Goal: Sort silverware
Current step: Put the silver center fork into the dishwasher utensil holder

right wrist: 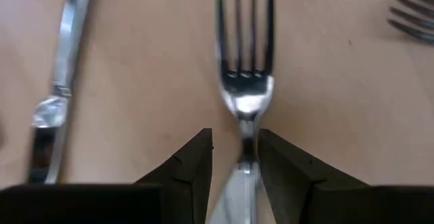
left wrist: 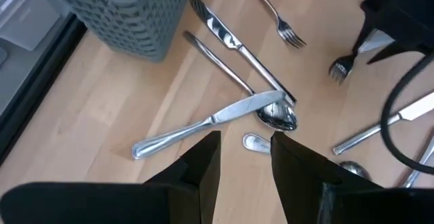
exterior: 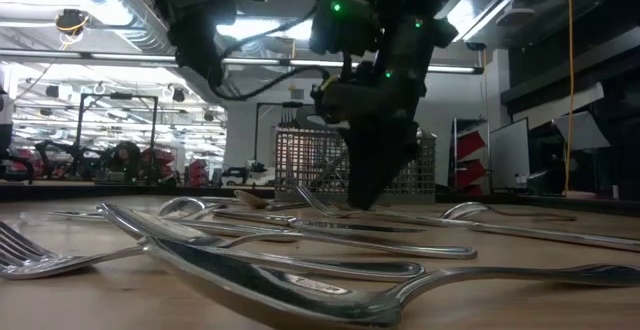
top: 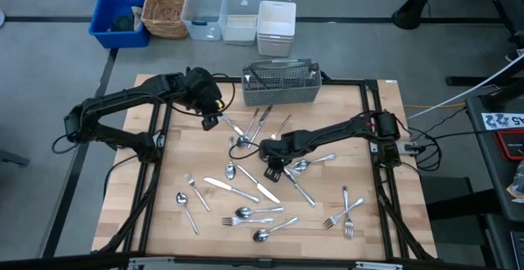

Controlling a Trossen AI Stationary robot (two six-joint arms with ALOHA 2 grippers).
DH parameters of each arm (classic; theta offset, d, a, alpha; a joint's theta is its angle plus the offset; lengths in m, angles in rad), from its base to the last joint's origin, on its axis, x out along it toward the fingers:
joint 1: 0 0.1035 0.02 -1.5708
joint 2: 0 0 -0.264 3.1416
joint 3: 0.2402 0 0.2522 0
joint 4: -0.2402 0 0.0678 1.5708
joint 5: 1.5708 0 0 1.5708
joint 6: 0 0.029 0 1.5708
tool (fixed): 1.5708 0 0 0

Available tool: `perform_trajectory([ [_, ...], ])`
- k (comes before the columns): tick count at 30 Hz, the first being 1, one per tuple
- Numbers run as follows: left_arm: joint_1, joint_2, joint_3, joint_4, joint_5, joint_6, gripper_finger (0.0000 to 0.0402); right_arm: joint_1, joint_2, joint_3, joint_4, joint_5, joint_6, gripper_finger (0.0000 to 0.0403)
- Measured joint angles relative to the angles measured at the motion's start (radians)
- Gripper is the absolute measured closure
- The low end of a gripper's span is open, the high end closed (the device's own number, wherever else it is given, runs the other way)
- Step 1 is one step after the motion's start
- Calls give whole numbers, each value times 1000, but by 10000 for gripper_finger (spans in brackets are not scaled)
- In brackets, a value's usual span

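Many forks, spoons and knives lie flat and scattered on the wooden table [top: 164,196]. My right gripper [top: 274,170] is low over the middle of the table, open, its fingers on either side of the neck of a fork [right wrist: 244,61] that lies flat with its tines pointing away. A knife [right wrist: 57,81] lies beside it. My left gripper [top: 210,121] hovers open and empty near the table's far left, above a knife [left wrist: 203,123] that lies across a spoon [left wrist: 278,115]. My right gripper comes down on the fork from above, with its fingers across the fork's neck [right wrist: 245,142]. One finger [right wrist: 278,159] stands right against the neck and the other [right wrist: 193,163] stands a little apart. I cannot tell whether either one touches. The fork lies flat on the table.
A grey mesh basket [top: 281,83] stands at the table's far edge. Behind the table are a blue bin [top: 119,16], a wicker basket [top: 166,8] and clear and white containers [top: 241,16]. More forks and spoons [top: 254,214] lie toward the near edge.
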Motion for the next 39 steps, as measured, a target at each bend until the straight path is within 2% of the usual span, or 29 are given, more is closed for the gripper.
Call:
perform_trajectory([
  [8, 0, 0, 0, -5, 0, 30, 286, 0, 29, 3, -3, 31, 0, 291],
  [17, 0, -4, 0, -65, 0, 32, 286, 0, 32, 3, 0, 58, -1, 391],
  [22, 1, -32, 0, -109, 0, 33, 286, 0, 38, 32, 0, 58, -6, 376],
  [29, 2, -115, 0, -135, 0, 39, 286, -2, 40, 120, 11, 77, -51, 395],
  [35, 2, -209, 0, -159, -1, -13, 286, -9, 40, 215, 7, 150, -66, 389],
  [39, 2, -280, 0, -156, -2, -73, 286, -40, 39, 305, 9, 241, -116, 394],
])
